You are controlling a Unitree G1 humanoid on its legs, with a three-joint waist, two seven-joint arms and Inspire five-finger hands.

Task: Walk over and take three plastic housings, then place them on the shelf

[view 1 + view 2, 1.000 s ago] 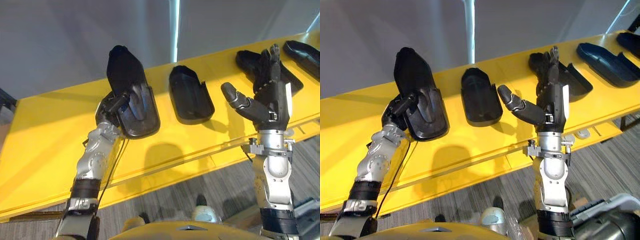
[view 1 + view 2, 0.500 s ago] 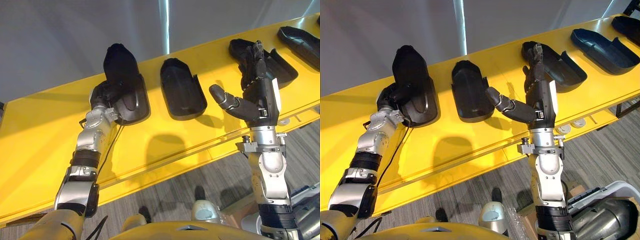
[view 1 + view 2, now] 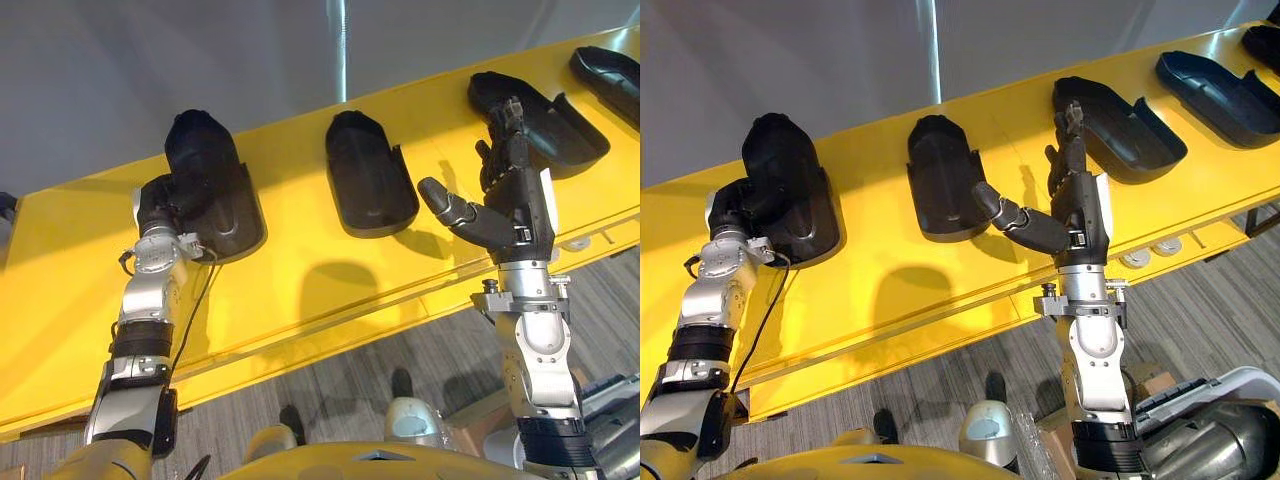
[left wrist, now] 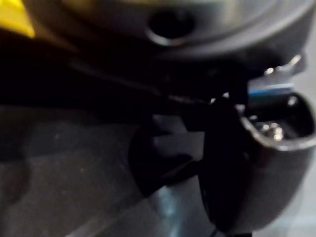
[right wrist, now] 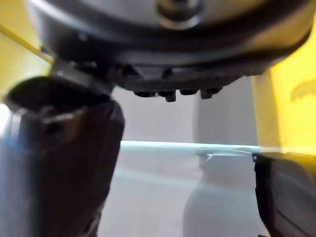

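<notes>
Where the yellow shelf (image 3: 300, 285) slants across the head views, its top is smooth and glossy, with a shallow step along the front edge. Five black plastic housings lie on it in a row, well apart from one another. Each is a long scooped shell, rounded and closed at the far end, open and flared at the near end, with a dull sheen on its walls. The left housing (image 3: 215, 190) is the bulkiest in outline, its hood standing up at the back. The second housing (image 3: 368, 185) lies mid-shelf, the third housing (image 3: 545, 115) further right, and the fourth and fifth housings near the right end of the shelf.

The left arm reaches up almost straight from the lower left, and the left hand (image 3: 158, 208) sits against the left housing's left side. Black meets black there, but the hand grips the shell.

The right arm stands upright from the lower right. The right hand (image 3: 518, 205) is raised and spread — fingers straight and pointing up toward the third housing, thumb stuck out toward the second. It holds nothing.

A plain grey wall (image 3: 150, 70) rises behind the shelf, and grey ribbed carpet (image 3: 350, 385) lies below it.
</notes>
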